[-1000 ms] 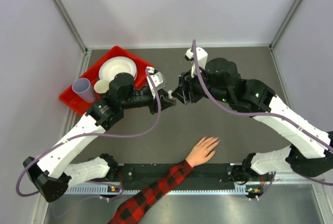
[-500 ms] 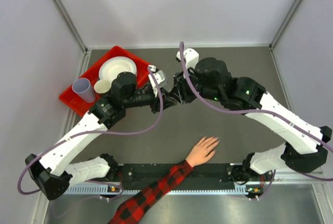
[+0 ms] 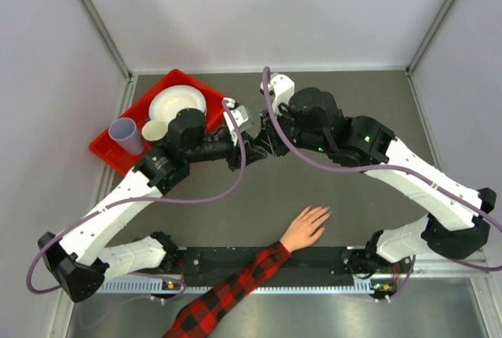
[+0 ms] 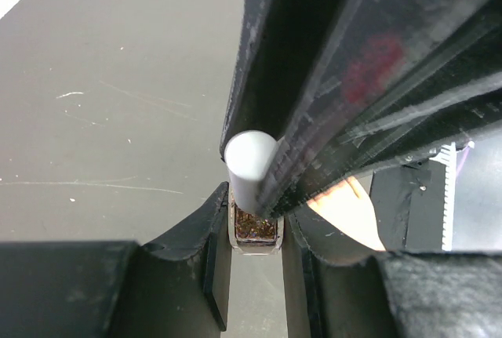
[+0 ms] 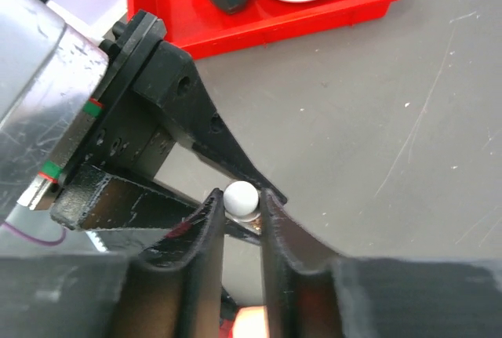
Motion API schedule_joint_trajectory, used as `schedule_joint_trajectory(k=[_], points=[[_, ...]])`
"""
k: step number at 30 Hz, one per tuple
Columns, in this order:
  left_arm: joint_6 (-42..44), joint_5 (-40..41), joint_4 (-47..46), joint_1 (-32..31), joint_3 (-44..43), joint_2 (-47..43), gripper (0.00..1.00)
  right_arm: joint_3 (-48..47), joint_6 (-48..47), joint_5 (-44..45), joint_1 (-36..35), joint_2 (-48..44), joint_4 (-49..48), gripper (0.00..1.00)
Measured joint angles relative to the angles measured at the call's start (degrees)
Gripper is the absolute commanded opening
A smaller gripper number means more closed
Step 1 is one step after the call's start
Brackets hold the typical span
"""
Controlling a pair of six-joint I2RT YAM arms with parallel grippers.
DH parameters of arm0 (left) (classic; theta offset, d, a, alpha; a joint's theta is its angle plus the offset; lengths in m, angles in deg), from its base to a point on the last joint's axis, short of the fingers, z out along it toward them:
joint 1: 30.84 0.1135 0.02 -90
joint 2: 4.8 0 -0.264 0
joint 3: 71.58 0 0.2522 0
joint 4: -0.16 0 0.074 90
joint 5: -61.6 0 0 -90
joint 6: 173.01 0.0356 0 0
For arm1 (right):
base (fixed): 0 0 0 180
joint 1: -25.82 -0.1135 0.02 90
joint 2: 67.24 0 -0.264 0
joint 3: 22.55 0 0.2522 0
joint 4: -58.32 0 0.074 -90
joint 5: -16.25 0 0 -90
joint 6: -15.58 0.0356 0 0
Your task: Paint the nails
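My left gripper (image 3: 244, 150) is shut on a small clear nail polish bottle (image 4: 255, 228) filled with brown glitter polish and holds it above the table. My right gripper (image 3: 260, 146) meets it from the right and is shut on the bottle's white cap (image 5: 241, 197), which also shows in the left wrist view (image 4: 250, 165). The peach-coloured hand (image 3: 306, 227) with the red-and-black plaid sleeve (image 3: 231, 291) lies flat with fingers spread near the front edge, well below both grippers. Its nails are too small to make out. Part of the hand shows in the left wrist view (image 4: 345, 214).
A red tray (image 3: 110, 150) at the back left holds a white bowl (image 3: 177, 104), a lilac cup (image 3: 126, 134) and a small dark green cup with a pale inside (image 3: 154, 130). The tray also shows in the right wrist view (image 5: 314, 10). A black rail (image 3: 314, 259) runs along the near edge.
My right arm has swung left and its gripper has closed in on the cap of the bottle. My left gripper has stayed where it was. The hand has not moved.
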Motion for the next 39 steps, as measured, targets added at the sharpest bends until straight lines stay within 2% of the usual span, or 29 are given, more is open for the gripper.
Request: schedule_joint_trajectory(k=[4,14,22,28,35,39], points=[[-0.8,0.0,0.0,0.0,0.2,0.0,0.00,0.0,-1.2,0.4,0.0,0.0,0.1,0.00],[-1.8,-0.1,-2.7,-0.2,0.7,0.0,0.00,0.6,-2.8,1.2,-0.3,-1.4,-0.2,0.00],[-1.8,-2.9,-3.3,-0.3,0.7,0.5,0.00,2.2,-8.6,-0.1,-1.0,-3.2,-1.2,0.00],[-0.6,-9.7,-3.3,-0.1,1.1,0.3,0.00,4.2,-15.2,-6.2,-1.0,-5.3,-1.9,0.00],[2.5,-20.4,-1.9,-0.1,2.6,-0.7,0.00,8.7,-22.1,-18.3,-1.0,-10.1,-5.2,0.00],[3.9,-23.2,-1.3,-0.1,2.6,-1.1,0.00,9.6,-24.3,-21.9,-1.1,-11.2,-6.5,0.00]])
